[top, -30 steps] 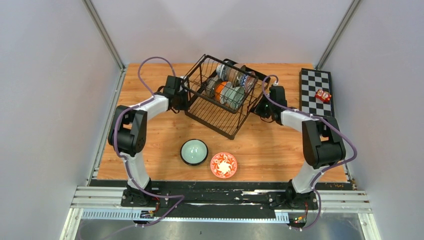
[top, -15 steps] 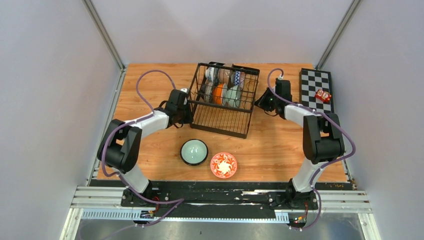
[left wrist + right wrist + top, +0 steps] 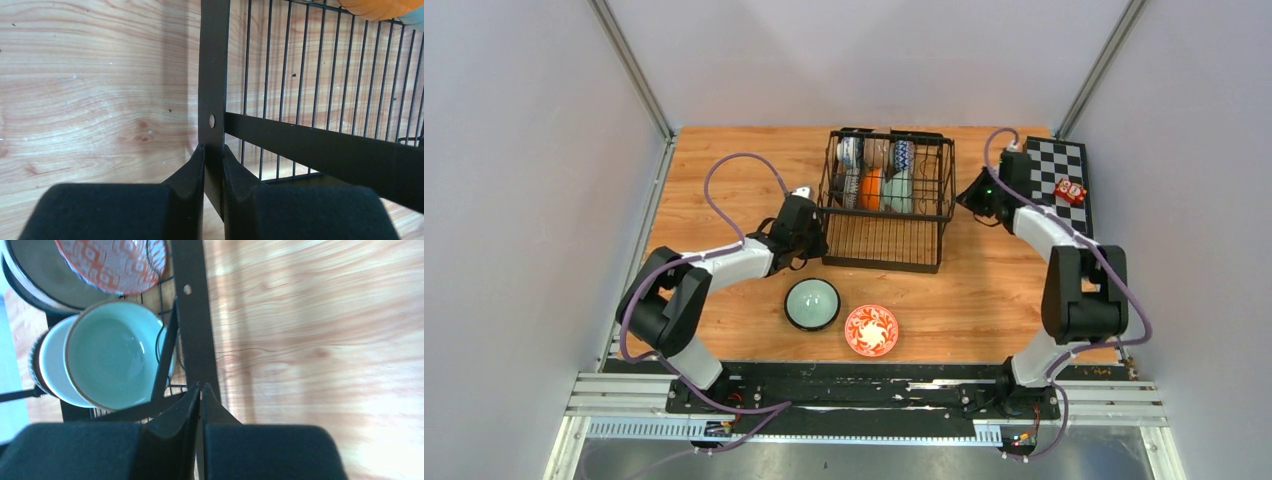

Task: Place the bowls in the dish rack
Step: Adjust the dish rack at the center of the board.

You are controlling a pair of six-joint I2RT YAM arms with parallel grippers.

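The dish rack (image 3: 884, 214) is black wire. On the light wood-grain table (image 3: 724, 170), the pale green bowl (image 3: 812, 303) has a dark rim. The orange-red bowl (image 3: 871, 330) at its 4 o'clock carries white floral swirls. The checkered board (image 3: 1052, 170) is black and white.

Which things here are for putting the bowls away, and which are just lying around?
For the job: dish rack, bowls standing in it, pale green bowl and orange-red floral bowl on the table, left gripper clamped on the rack and right gripper free beside it.

Just lying about: checkered board, small red toy on it.
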